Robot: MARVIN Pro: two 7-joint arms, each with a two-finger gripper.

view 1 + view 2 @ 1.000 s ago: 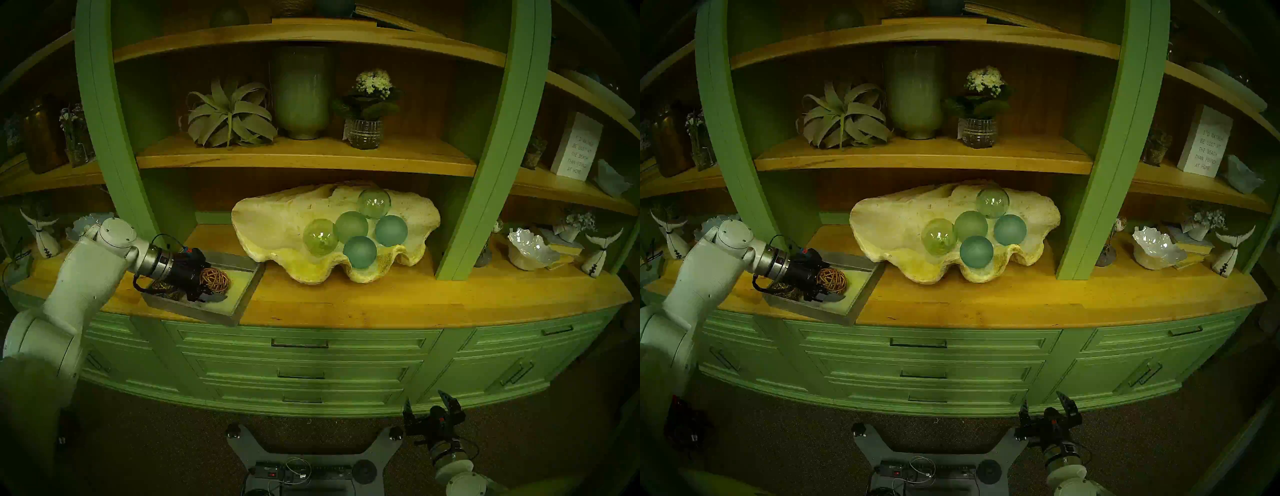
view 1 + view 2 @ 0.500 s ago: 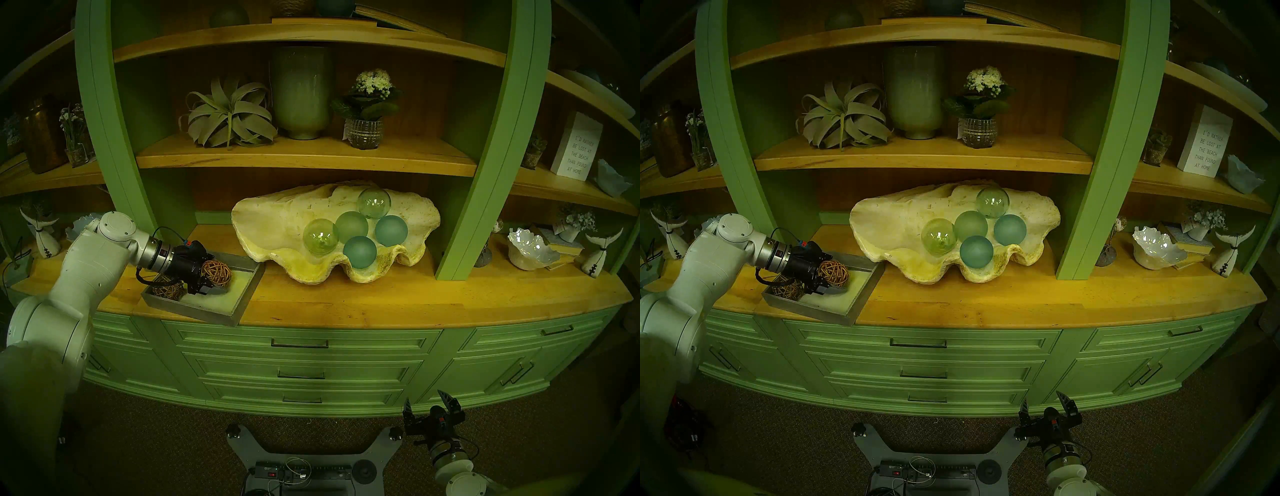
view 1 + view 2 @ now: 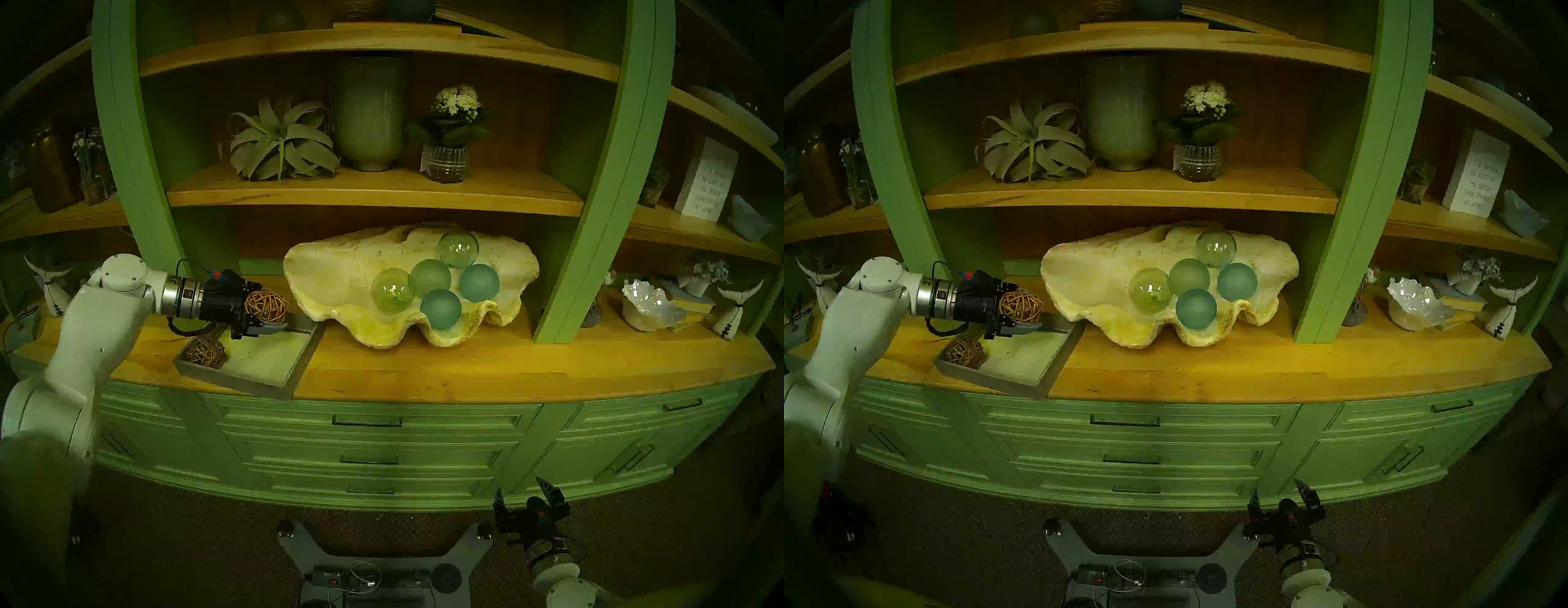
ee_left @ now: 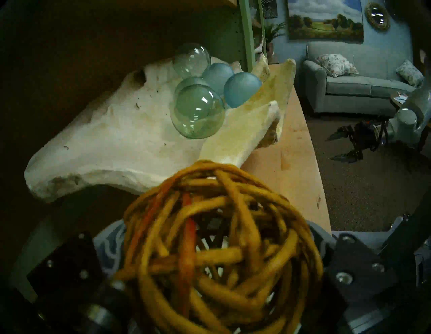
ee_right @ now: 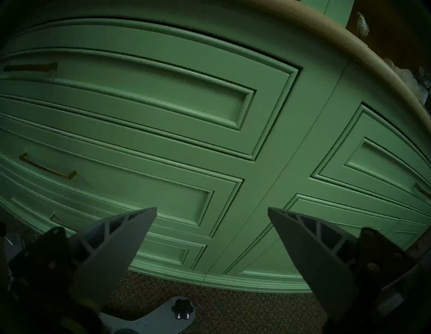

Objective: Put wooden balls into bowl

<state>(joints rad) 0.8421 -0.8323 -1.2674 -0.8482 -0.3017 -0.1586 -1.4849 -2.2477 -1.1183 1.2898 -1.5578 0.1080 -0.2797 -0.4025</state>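
Left gripper (image 3: 267,312) has its fingers (image 3: 271,327) clamped on one wooden ball (image 3: 266,305), held clear above the grey tray (image 3: 271,384) and just left of the clam-shell bowl (image 3: 335,276); the second wooden ball (image 3: 205,351) sits in the tray's near-left corner, left of the bowl too. Right gripper (image 3: 524,494) hangs low below the bowl, in front of the green drawers (image 5: 163,144), fingers (image 5: 112,247) spread with nothing between them. Only readable writing: white sign (image 3: 1475,178) on the shelf up and right of the bowl, "I'D RATHER BE LOST AT THE BEACH THAN FOUND AT HOME"; five glass spheres (image 3: 430,278) lie in the bowl.
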